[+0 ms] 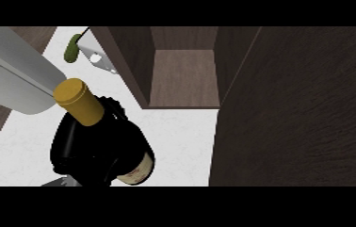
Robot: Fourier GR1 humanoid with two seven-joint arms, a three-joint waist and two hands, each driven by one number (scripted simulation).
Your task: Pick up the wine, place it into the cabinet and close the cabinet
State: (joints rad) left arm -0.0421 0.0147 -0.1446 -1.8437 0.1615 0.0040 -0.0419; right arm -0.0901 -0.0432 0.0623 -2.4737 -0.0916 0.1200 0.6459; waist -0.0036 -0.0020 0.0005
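Got the wine bottle (97, 127) in hand rn, just left of the cabinet (184, 75) and a bit nearer me than its opening. It's tilted, gold foil top (78, 101) leaning up and left, label end (138, 170) down toward my side of the counter (177, 136). My black hand (83, 148) has its fingers curled round the body of the bottle, below the neck, and hides most of the glass. Which hand, tbh can't tell; only a small grey bit of the arm shows, below the bottle. No 2nd hand anywhere in view.

Handling-wise, imo: glass, so stiff, slick and breakable, and prob heavy if full, w/ most of the weight low. Holding round the wide body makes sense; the neck would let it swing. The foil top could slip, so not there.

Cabinet's open, door (285, 113) swung out on its right, shelf (184, 77) inside looks bare. Some green thing (71, 49) and a small white object (95, 57) sit left of the cabinet, farther from me than the bottle.
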